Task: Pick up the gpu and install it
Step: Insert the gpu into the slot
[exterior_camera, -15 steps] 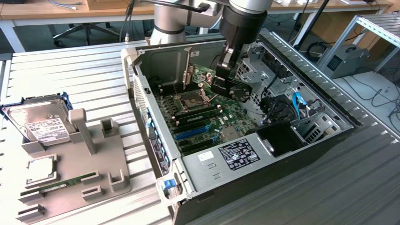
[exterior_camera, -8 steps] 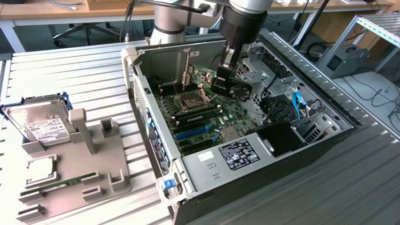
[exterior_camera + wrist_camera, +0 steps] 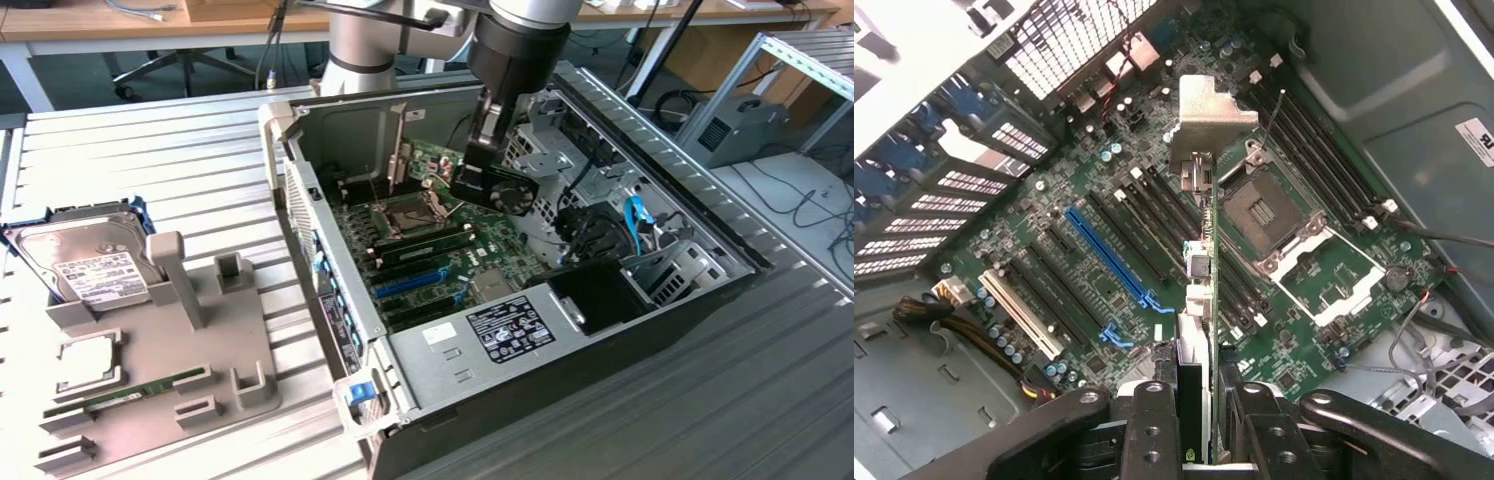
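So the gpu [image 3: 513, 192] is gripped edge-on by the gripper [image 3: 477, 183], its 2 fingers mostly closed on the card. It's held upright over the motherboard [image 3: 427, 250] inside the opened case [image 3: 641, 330]. From the wrist, its silver bracket [image 3: 1212, 115] is seen between the blue slot [image 3: 1109, 260] and the CPU socket [image 3: 1264, 210]. The hard drive [image 3: 87, 265] is parked well apart, at the exterior view's left.
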You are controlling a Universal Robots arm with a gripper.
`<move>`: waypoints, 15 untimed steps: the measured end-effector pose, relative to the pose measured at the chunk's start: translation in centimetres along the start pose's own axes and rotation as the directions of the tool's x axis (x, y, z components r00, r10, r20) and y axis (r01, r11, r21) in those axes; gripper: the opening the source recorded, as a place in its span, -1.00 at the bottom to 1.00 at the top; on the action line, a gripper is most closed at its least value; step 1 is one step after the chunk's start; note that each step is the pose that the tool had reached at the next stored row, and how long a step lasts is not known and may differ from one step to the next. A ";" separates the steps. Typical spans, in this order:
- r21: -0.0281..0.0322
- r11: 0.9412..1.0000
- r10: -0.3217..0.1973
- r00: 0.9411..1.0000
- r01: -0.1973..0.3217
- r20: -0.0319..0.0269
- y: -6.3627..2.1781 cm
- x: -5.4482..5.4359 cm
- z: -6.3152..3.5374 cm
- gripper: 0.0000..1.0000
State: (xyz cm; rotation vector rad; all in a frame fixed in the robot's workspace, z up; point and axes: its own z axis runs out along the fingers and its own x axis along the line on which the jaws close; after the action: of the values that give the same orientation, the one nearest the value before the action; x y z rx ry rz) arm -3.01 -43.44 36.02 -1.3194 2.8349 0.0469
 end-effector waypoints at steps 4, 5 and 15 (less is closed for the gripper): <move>0.000 1.000 -0.016 1.000 0.016 0.000 0.00 0.0 0.00 -0.47; -0.001 1.000 -0.019 1.000 0.019 0.000 0.00 0.0 0.00 -0.47; -0.002 0.998 -0.060 0.998 0.060 -0.001 0.00 0.0 0.00 -0.47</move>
State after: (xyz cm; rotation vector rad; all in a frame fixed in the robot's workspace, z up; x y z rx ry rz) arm -3.01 -43.44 36.02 -1.4038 2.7950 0.0476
